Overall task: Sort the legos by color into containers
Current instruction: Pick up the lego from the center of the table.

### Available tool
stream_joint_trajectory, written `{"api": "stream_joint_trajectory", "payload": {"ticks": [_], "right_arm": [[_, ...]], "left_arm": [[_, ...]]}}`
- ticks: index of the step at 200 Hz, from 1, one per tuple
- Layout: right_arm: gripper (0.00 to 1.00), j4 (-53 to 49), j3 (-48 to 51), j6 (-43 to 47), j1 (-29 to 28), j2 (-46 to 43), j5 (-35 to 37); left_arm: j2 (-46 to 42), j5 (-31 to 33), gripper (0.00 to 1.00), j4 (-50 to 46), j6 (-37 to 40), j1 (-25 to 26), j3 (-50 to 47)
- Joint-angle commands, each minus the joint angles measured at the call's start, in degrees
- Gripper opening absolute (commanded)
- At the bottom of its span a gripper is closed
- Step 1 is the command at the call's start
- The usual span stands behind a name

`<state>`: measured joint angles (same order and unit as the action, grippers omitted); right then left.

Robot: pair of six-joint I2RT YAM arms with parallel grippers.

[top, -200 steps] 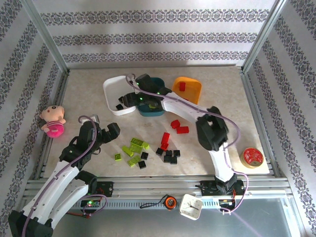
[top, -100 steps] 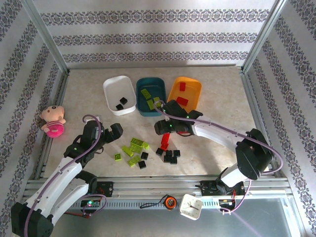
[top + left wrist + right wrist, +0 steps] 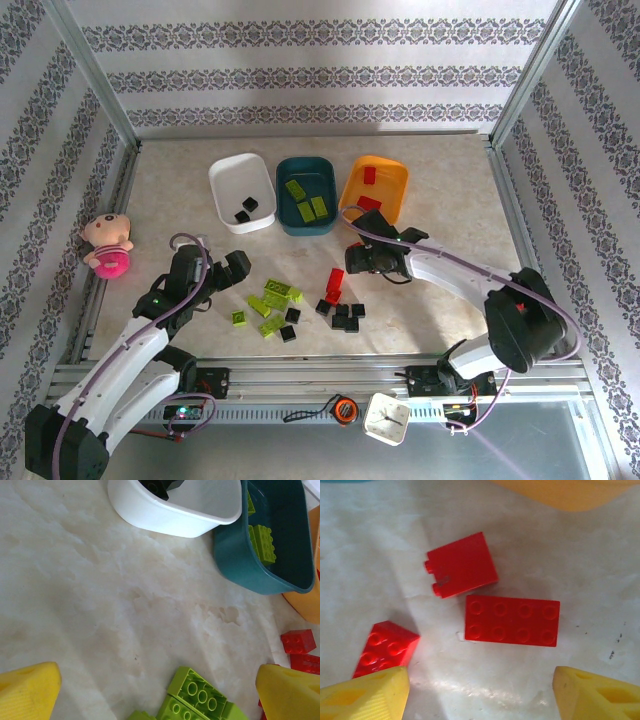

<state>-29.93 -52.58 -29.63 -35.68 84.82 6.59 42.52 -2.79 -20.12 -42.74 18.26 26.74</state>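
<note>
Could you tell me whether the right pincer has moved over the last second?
Yes. The right pincer pulled back from the white tub to the near side of the orange tub.

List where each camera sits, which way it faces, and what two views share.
Top external: above and behind the arms, looking down on the table; both arms, left tool and right tool show.
Left wrist: on the left arm, facing the table and far tubs; its yellow fingers at the bottom corners.
Right wrist: on the right arm, looking down close on three red bricks; yellow fingers below.
Shared: top and left wrist both show the white tub and teal tub.
</note>
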Motion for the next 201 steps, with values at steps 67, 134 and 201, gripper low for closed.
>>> {"api": "stream_joint_trajectory", "payload": {"ticks": [67,134,201], "right_arm": [[0.83,5.17,-0.74,3.94,1.99,10.46,3.08],[0.76,9.28,-1.31,5.29,3.67,14.22,1.19],[0.54,9.91,3.65,5.25,3.71,7.28,-1.69]], "left_arm": [[-0.59,0.17,1.00,1.35,-0.47,-0.85,-0.87],[-0.55,0.41,1.00,1.44,-0.57,-0.78,-1.32],[-0.49,0.46,1.00,1.48,-0.71,-0.81,-1.44]]}}
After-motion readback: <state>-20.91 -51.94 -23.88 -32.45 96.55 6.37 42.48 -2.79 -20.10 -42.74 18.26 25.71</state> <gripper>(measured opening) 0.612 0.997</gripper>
